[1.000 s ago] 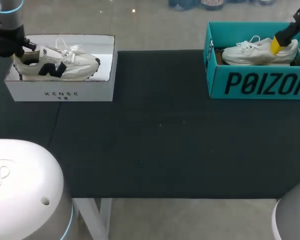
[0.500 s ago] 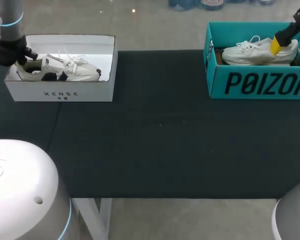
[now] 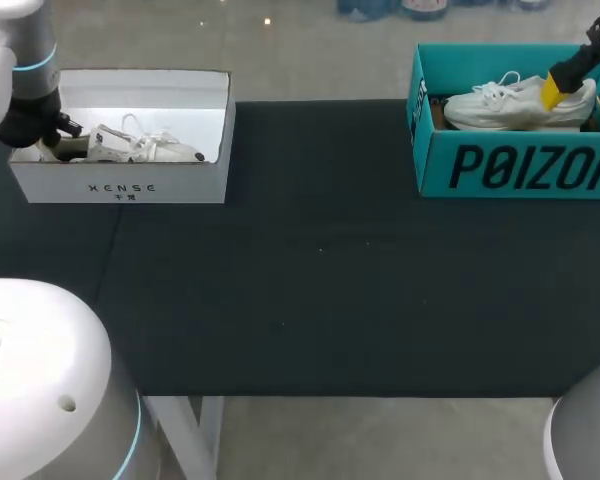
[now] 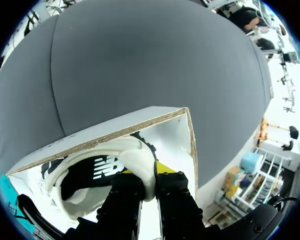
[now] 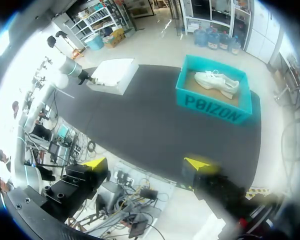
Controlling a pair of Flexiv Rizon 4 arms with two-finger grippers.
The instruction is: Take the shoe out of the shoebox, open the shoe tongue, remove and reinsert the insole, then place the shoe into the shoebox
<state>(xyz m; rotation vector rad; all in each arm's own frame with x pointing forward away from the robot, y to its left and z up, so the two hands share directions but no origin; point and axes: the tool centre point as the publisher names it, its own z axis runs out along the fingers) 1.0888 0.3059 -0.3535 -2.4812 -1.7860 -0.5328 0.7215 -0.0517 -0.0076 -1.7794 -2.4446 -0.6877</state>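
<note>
1. Left jaws (image 4: 150,176) are pinched narrow on the heel collar of the cream trainer with the dark side logo (image 3: 140,148); a yellow tip shows against the collar.
2. Right jaws (image 5: 146,164) stand wide apart, holding nothing, well above the black cloth worktop (image 3: 320,280).
3. The trainer lies low inside the white cardboard shoebox (image 3: 120,186) at the upper left of the head frame, with its toe toward the frame's middle.
4. I judge the step to be the handover between shoe and box, either the first lift-out or the final put-back. The insole is hidden, so I cannot tell which.
5. The next move must be vertical either way: raise the heel clear of the rim, or let go and draw my fingers straight up.
6. The box's end wall and near wall are just beside my fingers, and the box sits near the worktop's left edge.
7. Open room lies mid-frame, between this box and the teal shoebox (image 3: 520,165) at the upper right, which holds a white trainer (image 3: 515,103).
</note>
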